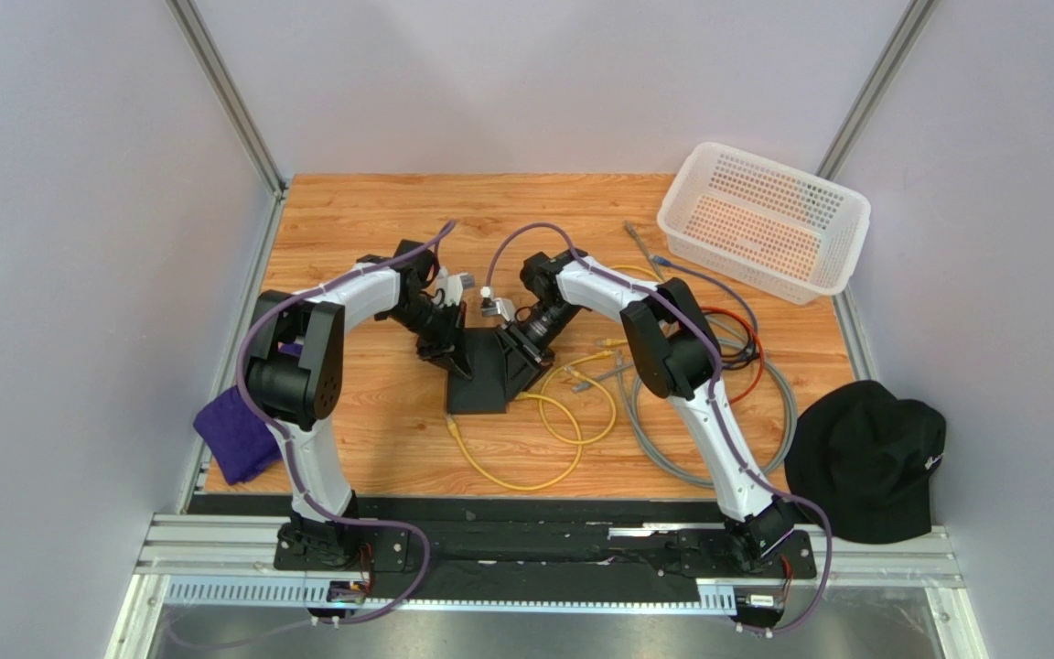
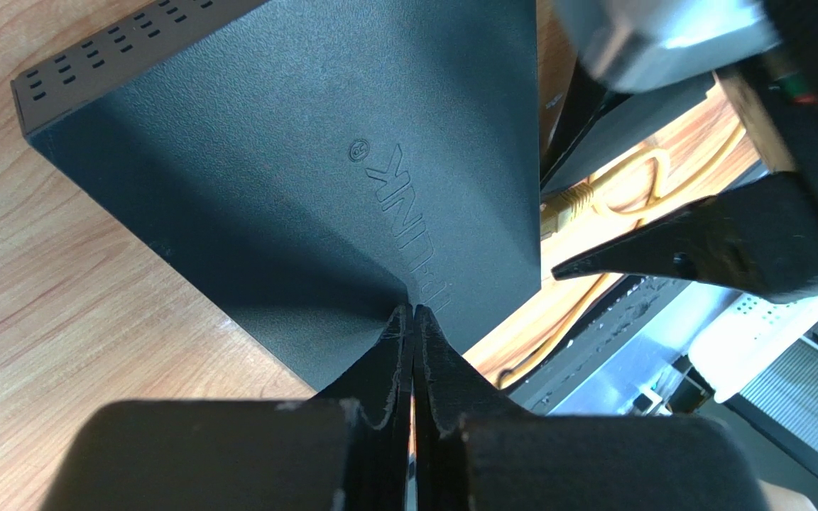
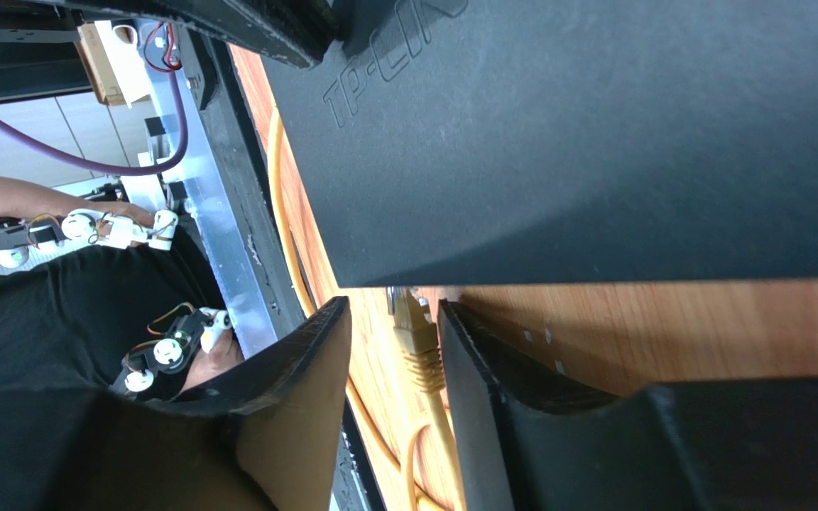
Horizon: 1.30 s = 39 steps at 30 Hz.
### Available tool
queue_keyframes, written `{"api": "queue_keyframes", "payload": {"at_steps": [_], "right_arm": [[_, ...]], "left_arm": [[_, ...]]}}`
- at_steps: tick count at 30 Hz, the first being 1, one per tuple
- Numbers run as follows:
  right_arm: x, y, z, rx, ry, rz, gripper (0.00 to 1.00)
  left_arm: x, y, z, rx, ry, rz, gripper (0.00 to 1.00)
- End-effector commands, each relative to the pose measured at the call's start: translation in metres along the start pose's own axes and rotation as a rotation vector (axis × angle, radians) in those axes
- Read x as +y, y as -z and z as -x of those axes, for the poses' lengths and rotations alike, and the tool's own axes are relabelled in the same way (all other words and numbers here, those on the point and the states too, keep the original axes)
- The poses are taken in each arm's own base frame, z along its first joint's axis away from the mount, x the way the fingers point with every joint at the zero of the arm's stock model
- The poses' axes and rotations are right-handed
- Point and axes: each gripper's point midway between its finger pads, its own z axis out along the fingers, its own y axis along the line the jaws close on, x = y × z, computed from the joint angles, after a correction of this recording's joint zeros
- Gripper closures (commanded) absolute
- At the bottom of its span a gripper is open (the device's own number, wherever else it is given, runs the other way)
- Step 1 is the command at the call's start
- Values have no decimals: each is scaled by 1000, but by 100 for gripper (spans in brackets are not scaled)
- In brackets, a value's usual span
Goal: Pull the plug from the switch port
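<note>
The switch [image 1: 485, 378] is a flat matte-black box on the wooden table; it fills the left wrist view [image 2: 296, 181] and the right wrist view [image 3: 595, 138]. A yellow plug [image 3: 415, 332] on a yellow cable [image 1: 546, 440] sits in a socket on the switch's edge. My right gripper [image 3: 394, 319] is open, its fingers on either side of the plug, the plug close against one finger. My left gripper [image 2: 414, 311] is shut, its tips pressed on the switch's top face. The left gripper [image 1: 453, 354] and the right gripper [image 1: 526, 350] flank the switch.
A white perforated basket [image 1: 764, 220] stands at the back right. Grey, red and blue cables [image 1: 739, 343] coil right of the switch. A black cap [image 1: 869, 460] lies at the front right and a purple cloth [image 1: 237, 433] at the front left.
</note>
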Motion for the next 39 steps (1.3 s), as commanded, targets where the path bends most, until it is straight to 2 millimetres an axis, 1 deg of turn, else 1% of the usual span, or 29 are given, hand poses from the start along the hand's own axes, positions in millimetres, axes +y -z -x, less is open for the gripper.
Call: {"api": "queue_keyframes", "payload": {"at_steps": [1, 6, 12, 20, 26, 29, 32, 33, 35, 36, 37, 39], "right_arm": [[-64, -24, -11, 80, 66, -210, 60], [-70, -24, -14, 89, 58, -238, 66], [-72, -24, -20, 109, 61, -241, 73], [-85, -23, -28, 136, 21, -302, 84], [-88, -17, -31, 139, -11, -339, 86], [-85, -13, -32, 147, 4, -333, 86], [-82, -3, -17, 112, 17, -324, 86], [-79, 1, -6, 76, 26, -294, 86], [-76, 3, -2, 65, 39, -291, 86], [-76, 1, -3, 70, 41, -299, 86], [-76, -3, -12, 85, 20, -287, 86], [-70, -8, -23, 109, -4, -259, 86]], "left_arm": [[12, -1, 10, -28, -36, 56, 100], [12, -1, 10, -27, -38, 57, 100], [12, -1, 10, -28, -38, 58, 100], [13, -1, 11, -29, -43, 62, 100], [15, 1, 11, -29, -51, 75, 100], [14, 1, 11, -29, -56, 76, 100], [14, 0, 10, -29, -59, 76, 100], [14, 0, 11, -32, -60, 75, 100], [13, 1, 12, -36, -62, 74, 100], [13, 1, 12, -36, -62, 75, 100], [14, 0, 12, -35, -61, 75, 100], [13, 0, 12, -33, -61, 71, 100]]}}
